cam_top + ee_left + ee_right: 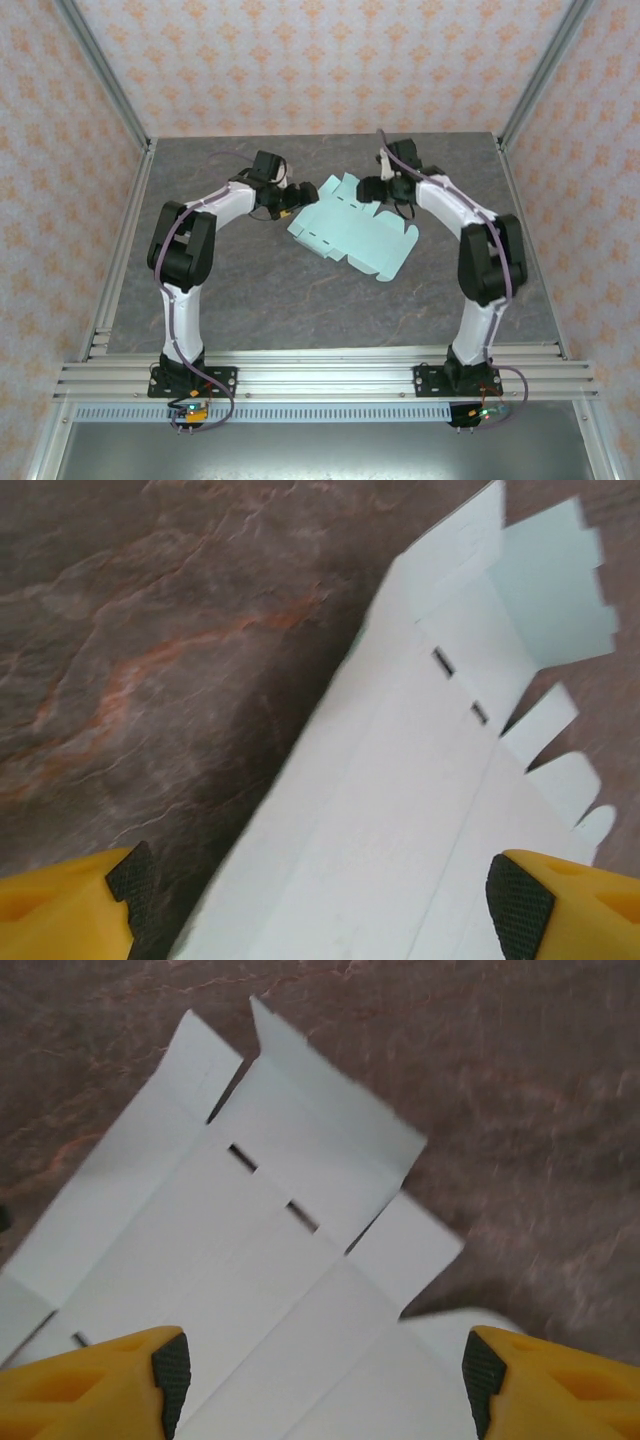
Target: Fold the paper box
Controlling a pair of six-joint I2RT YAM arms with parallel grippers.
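Paper box (350, 232) lies unfolded, a flat die-cut sheet spanning the gap between both tools. Above its near edge the left gripper (325, 895) is spread wide, its yellow fingers (60, 910) flanking the card and clasping nothing. The right gripper (325, 1375) gapes less wide over the slotted end and grips nothing; ahead of it one flap (330, 1110) tilts upward. Whether either touches the sheet I cannot tell. Beneath is a dark grey marbled table (250, 290); peach patterned walls (300, 60) surround it.

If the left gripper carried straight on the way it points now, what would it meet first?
Most likely the paper box: its flat sheet lies straight ahead, between the fingers of the open left gripper. Depth to it is hard to judge.
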